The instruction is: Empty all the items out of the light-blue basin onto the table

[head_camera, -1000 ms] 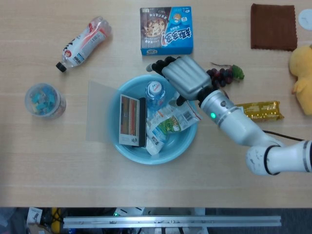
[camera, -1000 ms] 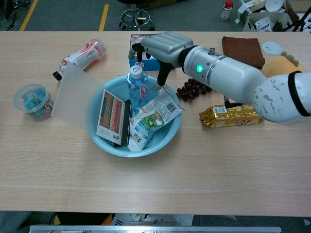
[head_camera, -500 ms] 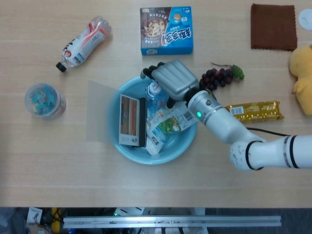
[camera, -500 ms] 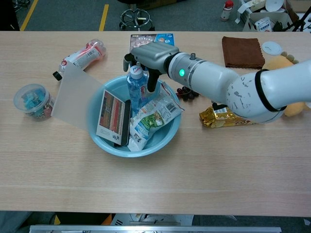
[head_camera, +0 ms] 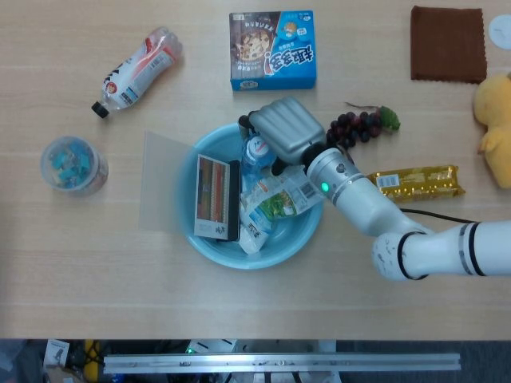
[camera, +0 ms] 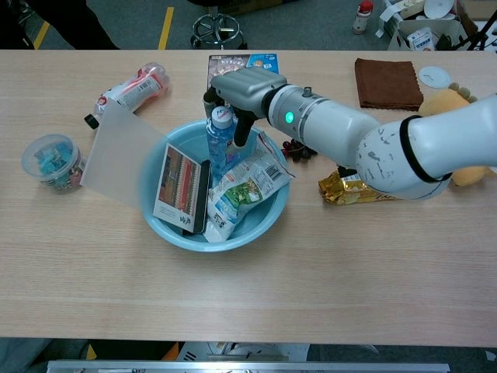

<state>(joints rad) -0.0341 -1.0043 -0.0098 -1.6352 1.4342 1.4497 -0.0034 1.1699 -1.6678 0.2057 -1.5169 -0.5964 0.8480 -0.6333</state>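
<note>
Sitting at mid-counter, the basin is not yet emptied: a book leans on edge against its left wall, a snack pouch slumps to the right, and a bottle stands upright at the back. The right hand has fingers curled down on both sides of the bottle's neck; whether they grip it, I cannot tell. Probably nearly level for a side grasp. Left hand not visible. Beyond: biscuit box.

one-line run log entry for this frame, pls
phase: reach | right hand: over water bottle, fingers around cap, grip unconfirmed | basin: bottle, book, snack pouch inside | left hand: not in view
</note>
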